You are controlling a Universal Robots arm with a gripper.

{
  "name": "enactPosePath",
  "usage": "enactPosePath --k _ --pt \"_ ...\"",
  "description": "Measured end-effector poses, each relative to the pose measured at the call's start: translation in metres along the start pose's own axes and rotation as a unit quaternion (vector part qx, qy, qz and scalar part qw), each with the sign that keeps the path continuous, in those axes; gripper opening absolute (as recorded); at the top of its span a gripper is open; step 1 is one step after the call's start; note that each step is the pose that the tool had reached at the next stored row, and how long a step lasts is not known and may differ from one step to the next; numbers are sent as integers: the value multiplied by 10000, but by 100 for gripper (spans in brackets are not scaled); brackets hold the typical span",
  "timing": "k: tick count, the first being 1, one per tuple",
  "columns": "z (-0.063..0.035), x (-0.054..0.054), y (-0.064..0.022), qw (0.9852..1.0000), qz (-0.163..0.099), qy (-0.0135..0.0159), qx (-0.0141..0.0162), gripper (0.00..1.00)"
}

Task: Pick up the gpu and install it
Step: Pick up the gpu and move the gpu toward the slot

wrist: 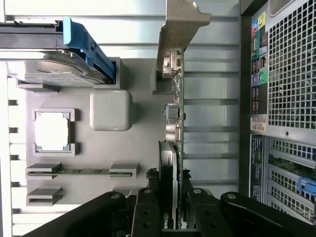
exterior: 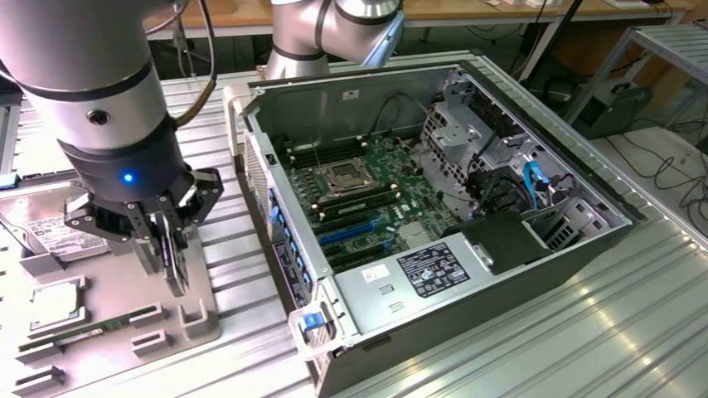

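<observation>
The gpu (exterior: pixel 175 267) is a thin dark card held on edge, its lower end close above the grey tray (exterior: pixel 205 286) at the exterior view's left. My gripper (exterior: pixel 164 240) is shut on its upper part, one finger on each flat face. In the wrist view the gpu (wrist: pixel 174 113) runs away from my gripper (wrist: pixel 170 210) edge-on, with its pale silver bracket (wrist: pixel 178 27) at the far end. Black fingers (wrist: pixel 147 212) press on both sides of the card. I cannot tell whether the card touches the tray.
The open computer case (exterior: pixel 575 249) lies to the exterior view's right, its motherboard (exterior: pixel 370 195) and blue slots (exterior: pixel 348 234) exposed. On the tray lie a hard drive (wrist: pixel 49 74), a CPU (wrist: pixel 52 131) and a memory stick (wrist: pixel 79 172). The case's rear panel (wrist: pixel 284 84) is beside the card.
</observation>
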State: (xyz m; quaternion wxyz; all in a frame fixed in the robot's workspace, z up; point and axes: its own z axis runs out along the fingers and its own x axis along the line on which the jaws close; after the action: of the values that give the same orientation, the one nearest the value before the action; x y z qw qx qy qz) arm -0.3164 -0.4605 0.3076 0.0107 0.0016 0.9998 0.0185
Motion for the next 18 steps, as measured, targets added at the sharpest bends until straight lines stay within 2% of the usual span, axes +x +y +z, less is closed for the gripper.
enactPosePath --k 5,12,18 --pt "-161 -6 6 10000 0 0 0 27" --pt "-204 -10 8 10000 0 1 1 27" --pt "-399 -14 15 10000 0 0 0 27"
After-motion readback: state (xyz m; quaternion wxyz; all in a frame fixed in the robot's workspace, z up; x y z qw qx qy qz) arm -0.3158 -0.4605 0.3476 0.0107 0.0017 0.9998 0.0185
